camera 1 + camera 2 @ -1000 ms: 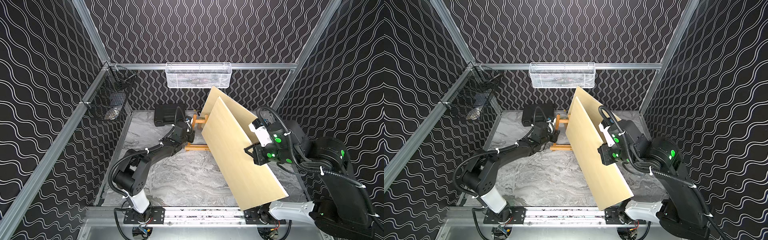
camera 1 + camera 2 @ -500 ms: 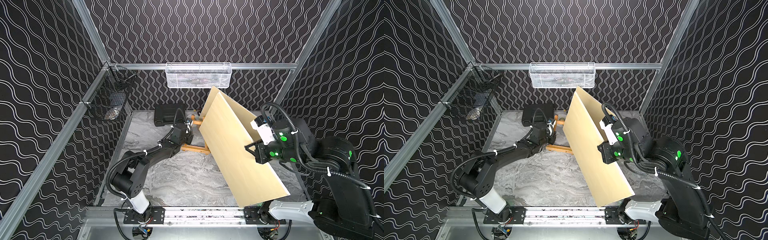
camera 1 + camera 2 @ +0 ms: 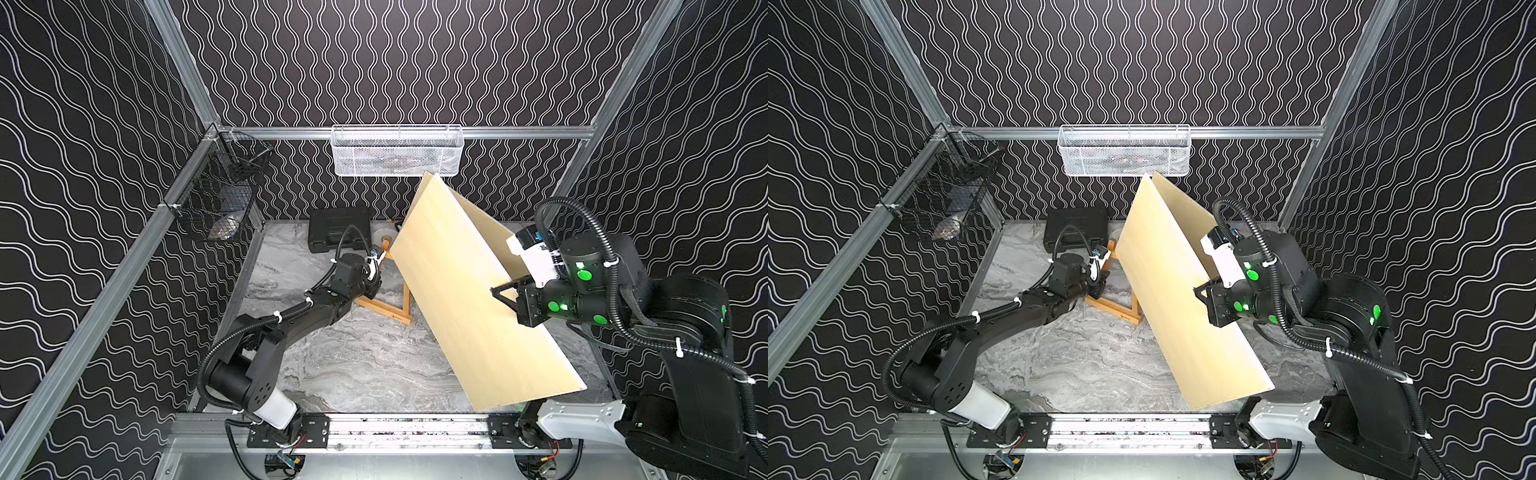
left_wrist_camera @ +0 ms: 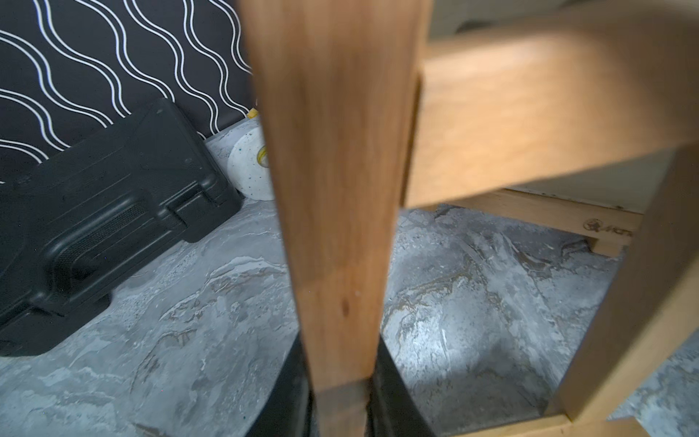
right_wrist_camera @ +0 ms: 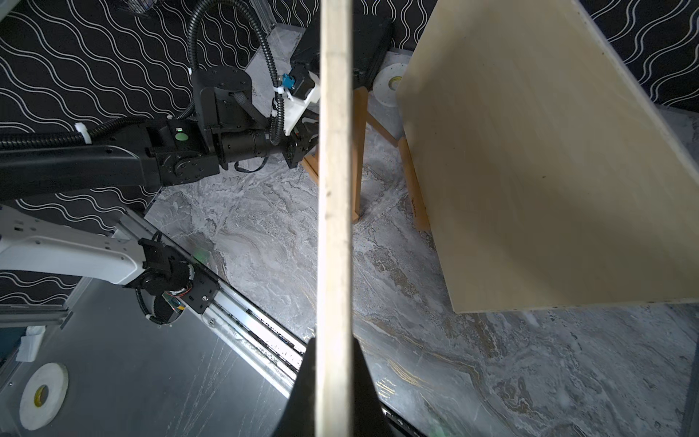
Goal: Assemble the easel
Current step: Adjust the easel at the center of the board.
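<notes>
Easel board (image 3: 478, 307), large, pale, rectangular plywood, slanting above the grey marble-patterned tabletop (image 3: 353, 365) from far middle to near right, face tilted toward the left. Pinched at its upper long edge by the right gripper (image 5: 333, 352), with black fingers (image 5: 306, 386) pressed tight against both sides of the thin edge. Just behind, to the right, a second pale plywood board (image 5: 548, 170) of like size, meeting the gripped one at the top far corner in both top views; lower support impossible to tell. Hung on the far rail, a long white wire-mesh basket (image 3: 397, 151); on the left rail, a black wire basket (image 3: 220, 203). Against the far wall, a flat black plastic case (image 3: 338, 226). At far middle, an orange-brown wooden easel frame (image 3: 384, 309), just left of the gripped board and partly hidden by it. Clamped on one bar of that frame, the left gripper (image 4: 340, 382), jaws closed on the wood. Between case and boards, a small white tape roll (image 4: 249, 166).
</notes>
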You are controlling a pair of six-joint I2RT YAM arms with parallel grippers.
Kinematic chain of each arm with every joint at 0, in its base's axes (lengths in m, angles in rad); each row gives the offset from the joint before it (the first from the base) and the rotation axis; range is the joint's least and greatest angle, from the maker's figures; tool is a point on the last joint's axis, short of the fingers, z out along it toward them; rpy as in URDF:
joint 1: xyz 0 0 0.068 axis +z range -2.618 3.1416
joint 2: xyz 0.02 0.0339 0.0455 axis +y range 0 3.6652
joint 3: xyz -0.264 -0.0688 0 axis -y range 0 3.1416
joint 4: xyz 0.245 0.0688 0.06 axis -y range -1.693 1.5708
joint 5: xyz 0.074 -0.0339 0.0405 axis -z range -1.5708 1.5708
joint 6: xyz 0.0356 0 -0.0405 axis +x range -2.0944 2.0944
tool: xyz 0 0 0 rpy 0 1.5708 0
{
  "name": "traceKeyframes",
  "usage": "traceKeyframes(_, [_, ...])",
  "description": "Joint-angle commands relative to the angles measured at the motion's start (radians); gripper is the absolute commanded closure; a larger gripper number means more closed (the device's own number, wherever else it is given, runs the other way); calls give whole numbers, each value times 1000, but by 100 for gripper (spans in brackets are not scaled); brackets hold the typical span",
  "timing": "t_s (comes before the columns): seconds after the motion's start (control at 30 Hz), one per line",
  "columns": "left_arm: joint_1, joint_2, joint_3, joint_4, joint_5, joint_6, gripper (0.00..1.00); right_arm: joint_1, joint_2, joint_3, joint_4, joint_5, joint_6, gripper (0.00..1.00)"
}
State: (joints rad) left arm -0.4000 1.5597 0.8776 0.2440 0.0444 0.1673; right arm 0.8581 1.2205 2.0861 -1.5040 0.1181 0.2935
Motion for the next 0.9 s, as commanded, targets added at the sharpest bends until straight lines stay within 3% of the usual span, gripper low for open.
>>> traceKeyframes(0.0, [2,-13,-18,-7,81,71,85,1,-5,8,140,9,-11,100])
traceKeyframes(0.23, [12,-26,-9,-20,67,71,76,1,-11,24,145,5,-8,100])
traceKeyframes(0.3, [23,-42,-11,-15,59,47,64,1,-16,27,148,5,-10,100])
traceKeyframes(0.53, [33,-134,-25,-13,29,-17,45,1,-6,76,130,26,-16,100])
traceKeyframes(0.73, [36,-245,-38,-1,66,-135,37,1,31,151,150,23,-64,100])
traceKeyframes(0.87, [36,-318,-43,-36,-4,-265,34,1,61,159,200,4,-123,100])
